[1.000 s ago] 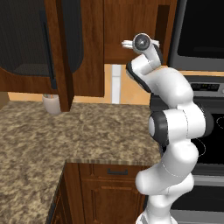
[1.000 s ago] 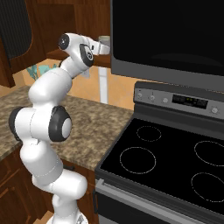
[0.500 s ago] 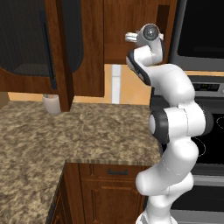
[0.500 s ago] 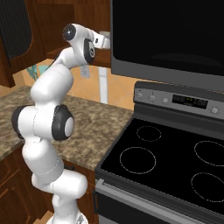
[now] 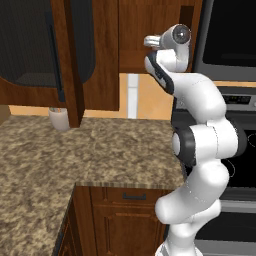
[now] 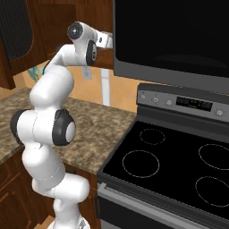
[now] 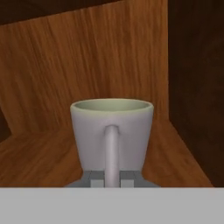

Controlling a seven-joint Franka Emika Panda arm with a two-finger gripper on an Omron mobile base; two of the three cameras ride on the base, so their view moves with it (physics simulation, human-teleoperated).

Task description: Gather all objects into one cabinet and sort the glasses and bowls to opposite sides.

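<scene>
A pale grey-beige mug (image 7: 111,127) stands upright in the hand view, its handle facing the camera. My gripper (image 7: 111,178) is shut on that handle, one grey finger tip on each side. Warm brown wooden cabinet walls (image 7: 57,65) surround the mug, with a dark side wall (image 7: 197,87) close on its right and a wooden shelf floor (image 7: 39,162) just below. Whether the mug touches the floor I cannot tell. From the base views the arm's wrist (image 5: 177,36) (image 6: 82,36) is raised to wall-cabinet height.
An open cabinet door with a dark mesh panel (image 5: 25,45) and a black bar handle (image 5: 54,55) hangs at the left. A white utensil pot (image 5: 60,118) stands on the granite counter (image 5: 100,145). Right of the arm are the black stove top (image 6: 170,165) and the microwave (image 6: 179,36).
The arm has lifted, and the wrist has risen slightly, staying at cabinet height. The gripper stays shut on the mug.
</scene>
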